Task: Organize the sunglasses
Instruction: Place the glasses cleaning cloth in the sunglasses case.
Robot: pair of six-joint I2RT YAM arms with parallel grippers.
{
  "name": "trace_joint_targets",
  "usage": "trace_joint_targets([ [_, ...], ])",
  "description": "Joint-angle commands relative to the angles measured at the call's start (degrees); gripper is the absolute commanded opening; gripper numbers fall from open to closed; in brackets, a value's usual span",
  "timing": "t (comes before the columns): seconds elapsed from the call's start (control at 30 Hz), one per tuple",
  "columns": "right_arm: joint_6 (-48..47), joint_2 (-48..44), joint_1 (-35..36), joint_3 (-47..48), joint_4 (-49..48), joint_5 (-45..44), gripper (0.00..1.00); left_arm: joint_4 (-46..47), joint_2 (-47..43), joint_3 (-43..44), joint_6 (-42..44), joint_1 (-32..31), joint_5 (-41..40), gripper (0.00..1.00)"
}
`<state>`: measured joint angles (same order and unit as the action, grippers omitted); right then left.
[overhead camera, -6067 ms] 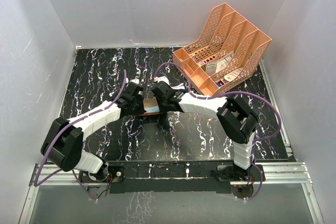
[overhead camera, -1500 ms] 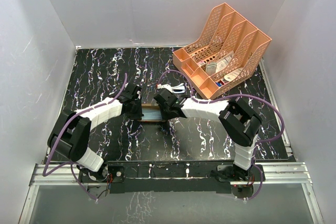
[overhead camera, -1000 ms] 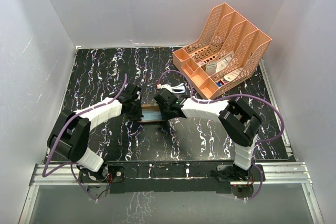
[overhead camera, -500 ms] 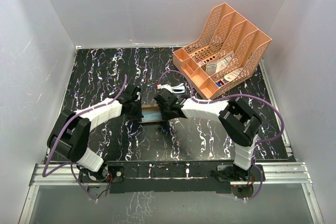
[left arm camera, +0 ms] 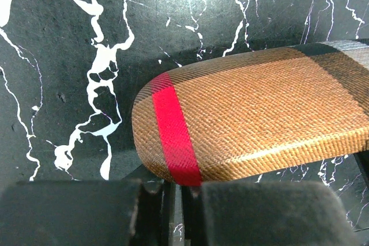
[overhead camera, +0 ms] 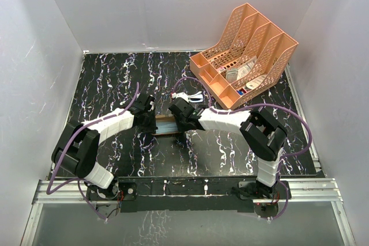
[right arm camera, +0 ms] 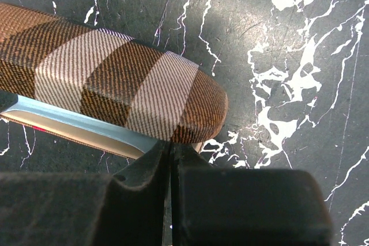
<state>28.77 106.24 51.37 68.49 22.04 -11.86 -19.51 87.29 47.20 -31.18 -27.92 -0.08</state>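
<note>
The sunglasses [overhead camera: 190, 97], white-framed with bluish lenses, lie on the table just behind my right gripper, held by nothing. The brown plaid case [overhead camera: 167, 127] lies between both grippers. My left gripper [overhead camera: 151, 120] is at its left end and my right gripper [overhead camera: 180, 121] at its right end. In the left wrist view my left gripper [left arm camera: 176, 194] is shut, its tips against the case's [left arm camera: 259, 113] red-striped end. In the right wrist view my right gripper [right arm camera: 170, 156] is shut against the case's [right arm camera: 115, 87] rounded end. The case is open, showing its light blue lining.
An orange tiered desk organizer [overhead camera: 271, 41] with small items in it stands at the back right, close behind the sunglasses. The table [overhead camera: 109, 79] is black marble with white veins, with white walls on three sides.
Since six seconds ago both grippers and the case have shifted slightly toward me, and the case looks lower and flatter. Over the last second and a half nothing has visibly moved.
</note>
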Motion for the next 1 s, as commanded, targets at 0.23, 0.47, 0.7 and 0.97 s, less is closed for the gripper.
trace_joint_targets([
  [0.23, -2.6, 1.1, -0.1, 2.8, 2.8, -4.6, 0.00, -4.6, -1.4, -0.2, -0.7, 0.1, 0.8, 0.00],
  [0.47, -3.0, 1.1, 0.0, 2.3, 2.9, -5.0, 0.00, -4.9, -1.2, -0.4, -1.1, 0.1, 1.8, 0.00],
  [0.7, -2.6, 0.9, 0.0, 1.8, 2.4, -4.8, 0.00, -5.2, -0.9, -0.7, -1.1, 0.1, 1.5, 0.01],
  [0.97, -2.2, 0.6, 0.0, 1.6, 2.4, -4.8, 0.03, -5.9, -1.4, -0.4, -1.1, 0.1, 0.2, 0.13],
])
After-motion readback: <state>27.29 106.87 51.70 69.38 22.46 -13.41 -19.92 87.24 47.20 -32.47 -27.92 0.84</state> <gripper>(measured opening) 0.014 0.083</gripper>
